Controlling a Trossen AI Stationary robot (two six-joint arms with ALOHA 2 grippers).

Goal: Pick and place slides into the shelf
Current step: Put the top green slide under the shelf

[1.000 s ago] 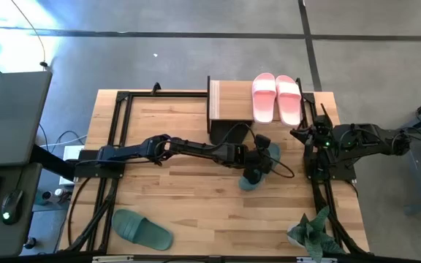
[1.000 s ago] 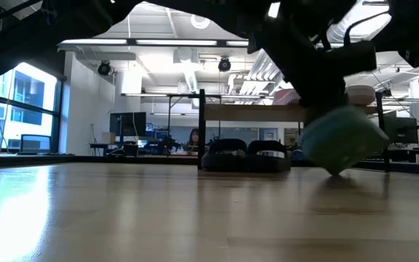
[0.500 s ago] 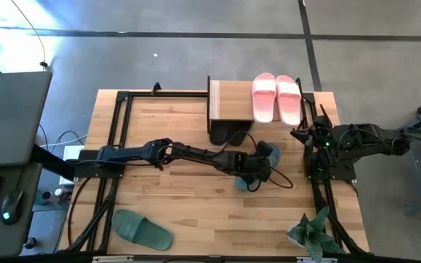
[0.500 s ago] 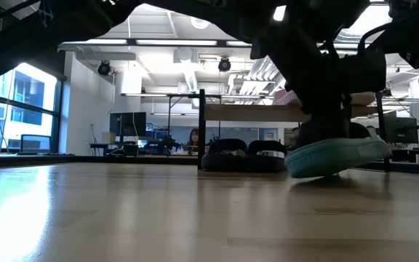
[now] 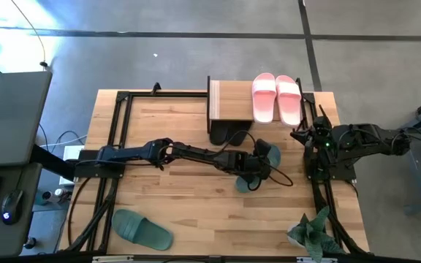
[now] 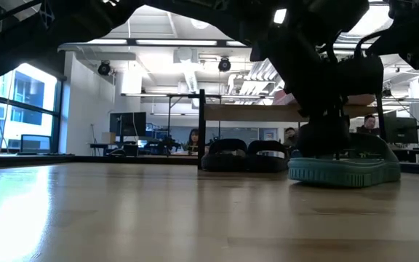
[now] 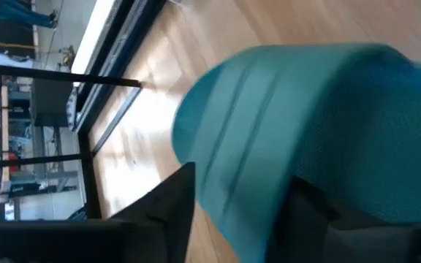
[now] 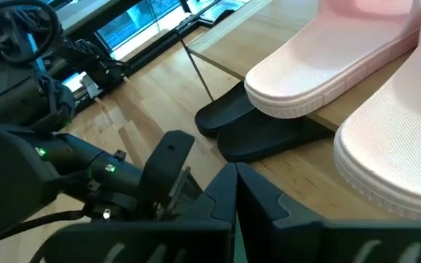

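A dark green slide (image 5: 244,183) (image 6: 344,171) lies flat, sole down, on the table right of centre. My left gripper (image 5: 258,166) (image 7: 240,197) is low over its middle, open, with one finger on either side of the strap (image 7: 298,109). The second green slide (image 5: 141,228) rests on the table at the near left. The pink pair (image 5: 276,98) sits on the shelf (image 5: 232,102) top, and the black pair (image 5: 229,134) (image 6: 246,156) stands under it. My right gripper (image 8: 234,197) waits shut at the right edge. My left gripper comes from above with its fingers (image 7: 174,208) on either side of the green slide's strap, about mid-length. I cannot tell whether the fingers touch it. The slide rests level on its sole on the table.
A potted plant (image 5: 309,234) stands at the near right corner. Black frame rails (image 5: 115,139) run along the table's left and right sides. A desk with a keyboard and a mouse stands left of the table. People sit in the room beyond (image 6: 193,138).
My left gripper has come down with the green slide. A second ago the slide hung tipped below the fingers, clear of the table. It then levelled out and now lies flat on its sole on the table.
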